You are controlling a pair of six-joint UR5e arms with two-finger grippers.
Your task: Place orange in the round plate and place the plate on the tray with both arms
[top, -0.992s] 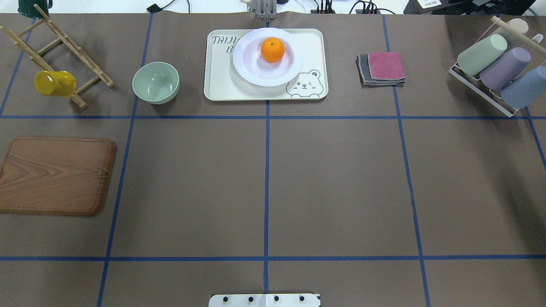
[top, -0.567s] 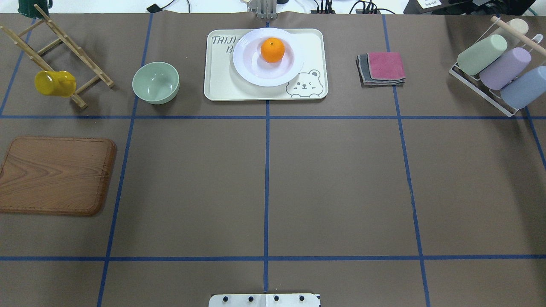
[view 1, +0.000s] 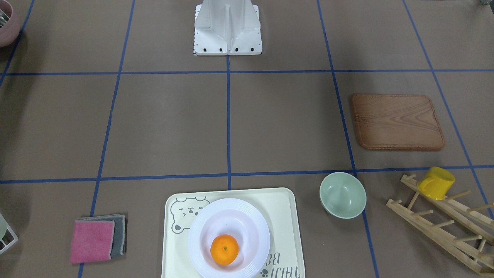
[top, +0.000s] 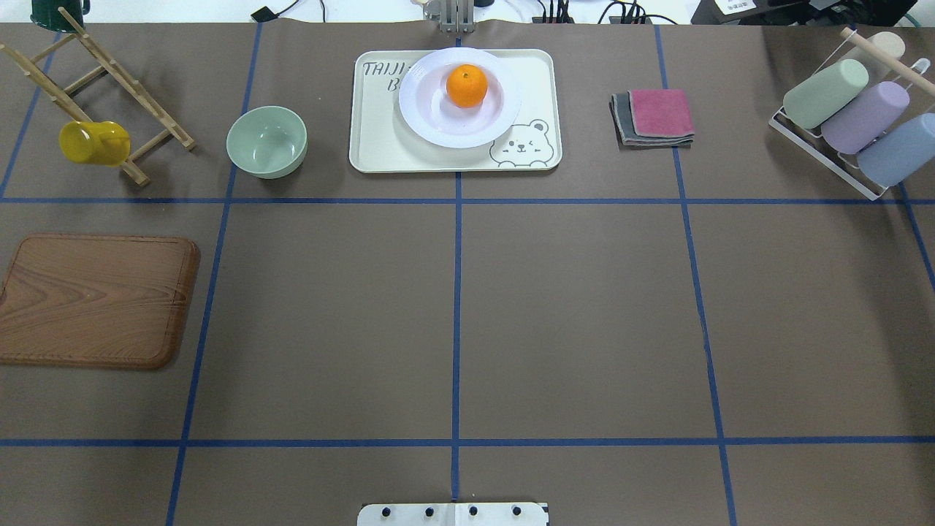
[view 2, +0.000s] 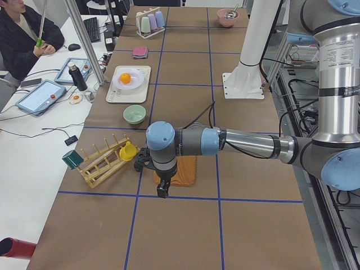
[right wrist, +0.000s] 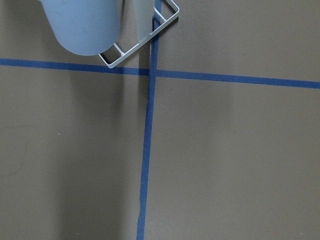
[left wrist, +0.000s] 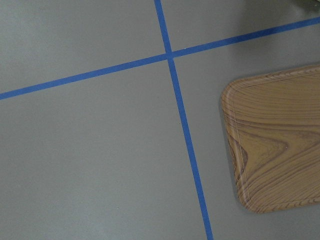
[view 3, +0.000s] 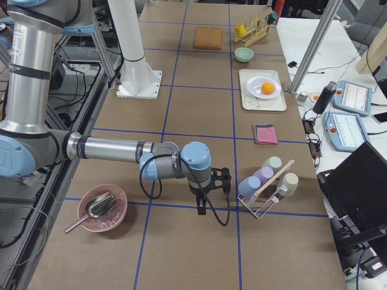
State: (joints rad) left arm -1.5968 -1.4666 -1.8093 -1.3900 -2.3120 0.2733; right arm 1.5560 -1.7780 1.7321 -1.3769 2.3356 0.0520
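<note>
Found the orange (top: 467,85) seated in the sunken centre of the round plate (top: 438,126), toward the plate's far side. Found the round plate resting on the tray (top: 374,142), set toward the tray's far edge. Located the tray at the far centre of the surface (top: 584,307), between a green bowl (top: 266,141) on the left and folded cloths (top: 654,117) on the right.

Read the grey lettering (top: 382,69) at the tray's far left corner as "TAIJI", with a "B" on the line beneath — remainder hidden under the plate. Noted a grey bear face (top: 520,144) at the near right corner, its top edge covered by the plate rim. Found no other legible writing.

Sighted the left tool (view 2: 163,189) in the side view only, pointing down above the surface at the edge of the wooden board (top: 95,299). Cannot tell whether open or closed.

Sighted the right tool (view 3: 202,206) likewise in the side view only, pointing down just beside the cup rack (right wrist: 141,42), with a blue cup (right wrist: 82,25) showing in its wrist view. Cannot tell its state either.

Recorded both tools well apart from the tray — touching neither plate nor orange.
</note>
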